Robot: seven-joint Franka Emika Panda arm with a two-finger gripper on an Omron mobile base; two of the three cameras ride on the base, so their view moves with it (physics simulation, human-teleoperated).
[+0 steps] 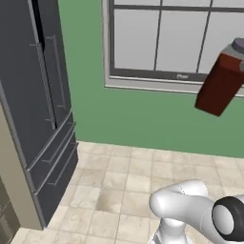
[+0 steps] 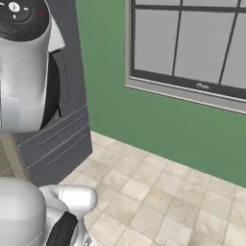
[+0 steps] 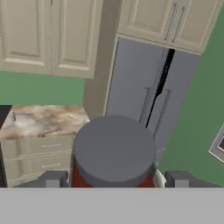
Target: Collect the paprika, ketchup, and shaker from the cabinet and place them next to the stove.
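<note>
Hanging in mid-air at the right edge of the left base view, the paprika (image 1: 220,85) is tilted, its dark lid up and to the right, its red-brown body sloping down to the left. Take the tall dark fridge (image 1: 40,95) as the landmark and sweep from left to right. It fills the left side of that view, double doors above, drawer fronts below. Next comes the green wall (image 1: 138,114) just to its right, then the big grey-framed window (image 1: 167,43) set in that wall, and last the jar, well to the right of the fridge and in front of the window's lower right corner. Pale tiled floor (image 1: 124,181) runs from the fridge's foot to the wall.

Over to the hand view: left of the fridge (image 3: 144,87) sits a marbled countertop (image 3: 43,120) with cream drawers (image 3: 37,157) under it and cream upper cabinets (image 3: 48,35) above (more cream doors sit over the fridge too). Right in front of the fridge's doors is the jar's round grey lid (image 3: 113,148), a sliver of red showing below it. The gripper (image 3: 114,178) has that jar between its two dark tips, one on each side, jaws spread wide around the body and closed on it.

In the right base view the fridge (image 2: 67,86) stands left, partly behind the arm, wall and window to its right.
</note>
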